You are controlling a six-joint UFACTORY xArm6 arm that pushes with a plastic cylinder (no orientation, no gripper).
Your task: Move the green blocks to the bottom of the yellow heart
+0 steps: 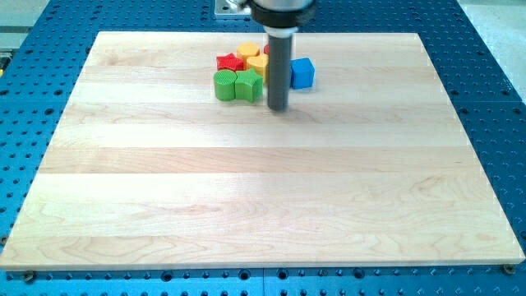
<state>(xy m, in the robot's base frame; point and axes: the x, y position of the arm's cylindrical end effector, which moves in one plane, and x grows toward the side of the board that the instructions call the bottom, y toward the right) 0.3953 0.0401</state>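
Observation:
Two green blocks sit side by side near the view's top centre: a round green one [224, 85] on the left and a green one [248, 85] of unclear shape on the right. A yellow block [257, 65], likely the heart, lies just above them, and another yellow block [249, 53] lies above that. A red star-like block [232, 62] is at their upper left. A blue cube [302, 72] stands to the right of the rod. My tip [279, 108] rests on the board just right of the right green block. The rod hides part of the cluster.
The wooden board [263, 181] lies on a blue perforated table [25, 123]. A sliver of a red block [267, 49] shows beside the rod at the cluster's top.

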